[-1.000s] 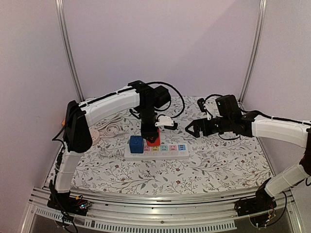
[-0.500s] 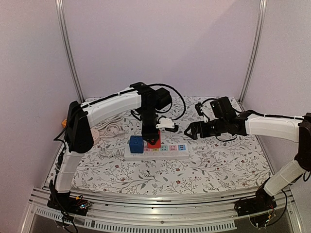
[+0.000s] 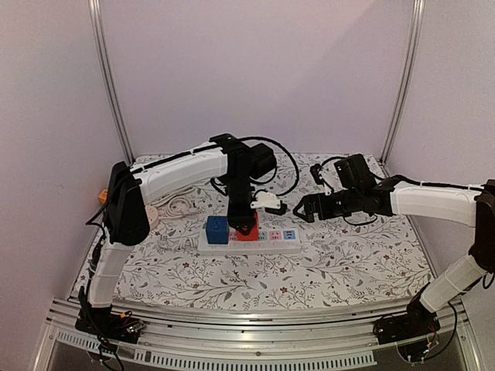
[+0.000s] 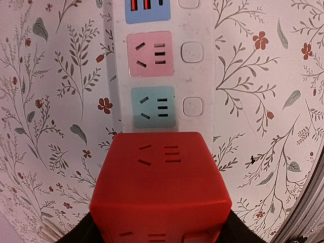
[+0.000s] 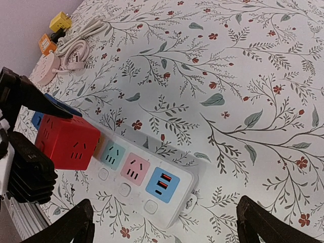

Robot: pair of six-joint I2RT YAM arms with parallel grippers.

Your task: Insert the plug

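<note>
A table covered with a white cloth (image 3: 348, 270) printed with leaves and small red flowers, seen from above, with two robot arms reaching in from the near edge. A long white power strip (image 3: 272, 242) lies across the middle of the cloth. A blue cube plug (image 3: 216, 229) sits on its left end. Just beside it, across a small gap, is the red cube plug (image 3: 249, 231), which the left gripper (image 3: 243, 216) grips from above, black fingers pressed against opposite sides of it. The red cube rests on or just over the strip, covering the yellow socket; whether its pins are in cannot be seen. The left wrist camera shows the red cube's top face filling the lower frame, and beyond it the strip's free sockets in a row: a teal socket (image 4: 154, 107), a pink socket (image 4: 150, 53) and a blue panel (image 4: 147, 10), each with a round white button alongside. The right gripper (image 3: 303, 207) hovers in the air right of the red cube, behind the strip, jaws spread wide and holding nothing. At the far left of the table lie a coiled white cord (image 5: 76, 45), a yellow adapter (image 5: 61, 21) and an orange adapter (image 5: 46, 44).
</note>
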